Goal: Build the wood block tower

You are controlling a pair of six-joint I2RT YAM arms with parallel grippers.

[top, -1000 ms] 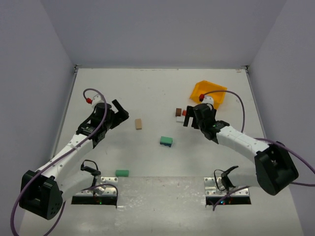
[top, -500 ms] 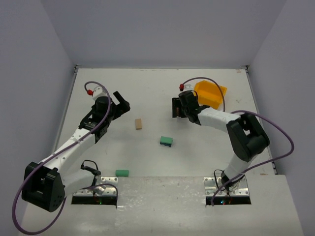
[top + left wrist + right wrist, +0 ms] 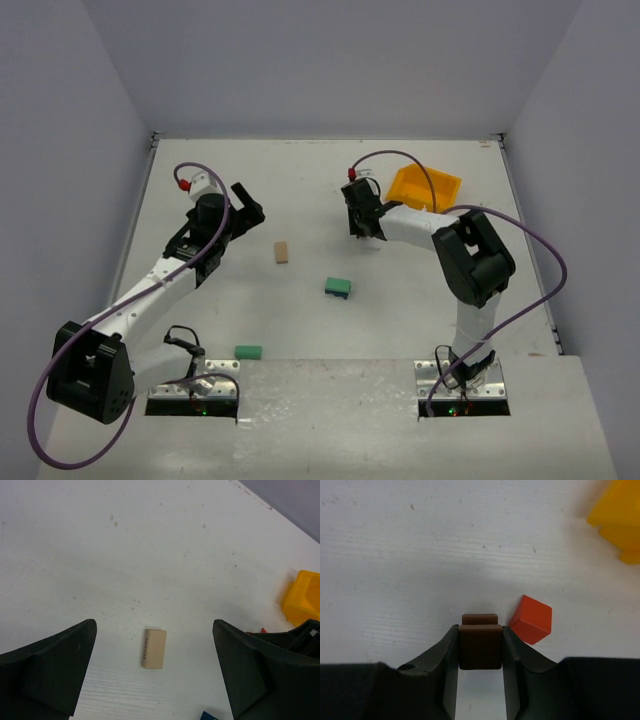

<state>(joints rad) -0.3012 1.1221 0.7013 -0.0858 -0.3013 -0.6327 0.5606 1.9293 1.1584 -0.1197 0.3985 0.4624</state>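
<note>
Right gripper (image 3: 480, 629) — pinching a brown block (image 3: 480, 650), red block (image 3: 531, 619) just beside; both hard to make out from above. Left gripper (image 3: 154, 626) — spread wide over a tan block (image 3: 153, 648). Yellow bin (image 3: 620, 515) cut off at the edge.

Lab test booth: white table (image 3: 300, 190), plain grey walls (image 3: 330, 70).

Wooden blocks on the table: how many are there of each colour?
Green: 2, the near green block and the middle green block
Blue: 1, the blue block under the middle green one
Tan: 1, the tan block
Brown: 1, the brown block in the right gripper
Red: 1, the red block
White: 1, the white block
Total: 7
</note>
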